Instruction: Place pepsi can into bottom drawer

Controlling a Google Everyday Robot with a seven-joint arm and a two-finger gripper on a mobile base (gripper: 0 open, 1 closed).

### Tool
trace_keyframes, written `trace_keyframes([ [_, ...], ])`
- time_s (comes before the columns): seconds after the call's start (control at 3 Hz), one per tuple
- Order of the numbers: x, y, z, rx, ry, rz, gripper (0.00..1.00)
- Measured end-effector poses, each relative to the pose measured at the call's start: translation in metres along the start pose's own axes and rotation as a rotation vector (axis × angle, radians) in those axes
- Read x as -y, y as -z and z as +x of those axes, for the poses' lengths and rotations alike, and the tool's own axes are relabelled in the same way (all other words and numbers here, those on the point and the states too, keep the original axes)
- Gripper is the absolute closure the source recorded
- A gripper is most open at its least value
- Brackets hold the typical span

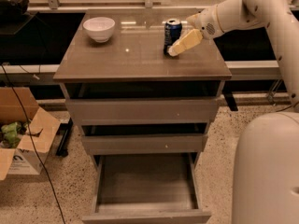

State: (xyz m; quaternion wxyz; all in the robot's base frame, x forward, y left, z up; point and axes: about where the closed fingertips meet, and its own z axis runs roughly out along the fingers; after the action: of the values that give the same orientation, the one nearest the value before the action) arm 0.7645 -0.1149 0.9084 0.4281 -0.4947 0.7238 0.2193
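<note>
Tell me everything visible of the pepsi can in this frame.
The pepsi can is a small dark-blue soda can with a silver top and pale markings, apparently metal. It stands upright on the cabinet top, toward the front right. The gripper sits low against its right side; whether they actually touch is unclear.
</note>
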Motion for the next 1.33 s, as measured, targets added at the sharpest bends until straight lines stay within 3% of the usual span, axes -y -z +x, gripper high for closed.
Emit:
trace_keyframes([
  [0.67,0.023,-0.027,-0.001,0.028,-0.032,-0.015,0.0],
  [1.33,0.025,-0.048,-0.001,0.041,-0.064,-0.054,0.43],
])
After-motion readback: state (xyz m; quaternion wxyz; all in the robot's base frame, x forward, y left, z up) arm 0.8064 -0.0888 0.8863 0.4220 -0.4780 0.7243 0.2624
